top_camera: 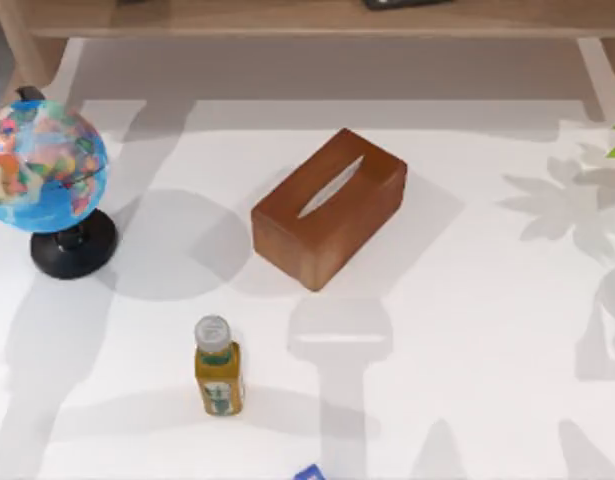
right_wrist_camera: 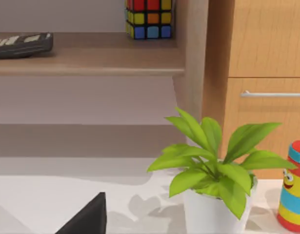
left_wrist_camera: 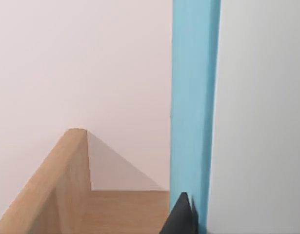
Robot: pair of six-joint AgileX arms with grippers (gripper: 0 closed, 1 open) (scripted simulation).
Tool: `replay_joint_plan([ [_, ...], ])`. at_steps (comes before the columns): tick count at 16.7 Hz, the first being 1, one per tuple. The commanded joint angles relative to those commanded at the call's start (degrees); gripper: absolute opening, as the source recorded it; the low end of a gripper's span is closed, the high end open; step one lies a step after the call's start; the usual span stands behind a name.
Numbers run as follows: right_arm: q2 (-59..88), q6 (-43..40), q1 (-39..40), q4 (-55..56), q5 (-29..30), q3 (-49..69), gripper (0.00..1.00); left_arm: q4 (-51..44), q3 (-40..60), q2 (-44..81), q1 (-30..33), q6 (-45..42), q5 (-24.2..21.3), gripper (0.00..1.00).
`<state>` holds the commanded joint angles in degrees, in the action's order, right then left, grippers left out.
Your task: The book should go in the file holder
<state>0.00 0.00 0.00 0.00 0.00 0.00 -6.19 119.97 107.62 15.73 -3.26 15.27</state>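
A blue book (left_wrist_camera: 194, 97) is seen upright at the left gripper (left_wrist_camera: 181, 214); whether the jaws grip it cannot be told, and no file holder is reached yet.

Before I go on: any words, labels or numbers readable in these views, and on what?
No text can be read.
Bottle: its label carries print too small to read.
Globe: map lettering too small to read.
Remote control: button markings blurred.
Tissue box, puzzle cube and striped toy: no lettering.
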Motion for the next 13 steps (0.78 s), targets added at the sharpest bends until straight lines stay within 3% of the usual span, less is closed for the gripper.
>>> replay_joint_plan([
  [6,0.0,0.0,0.0,0.0,0.0,0.0,1.0,8.22,-8.9,-5.52,-16.93,-16.98,-3.99,0.0],
  [13,0.0,0.0,0.0,0.0,0.0,0.0,1.0,18.84,-34.63,-3.37,-43.45,-47.14,-12.94,0.0],
])
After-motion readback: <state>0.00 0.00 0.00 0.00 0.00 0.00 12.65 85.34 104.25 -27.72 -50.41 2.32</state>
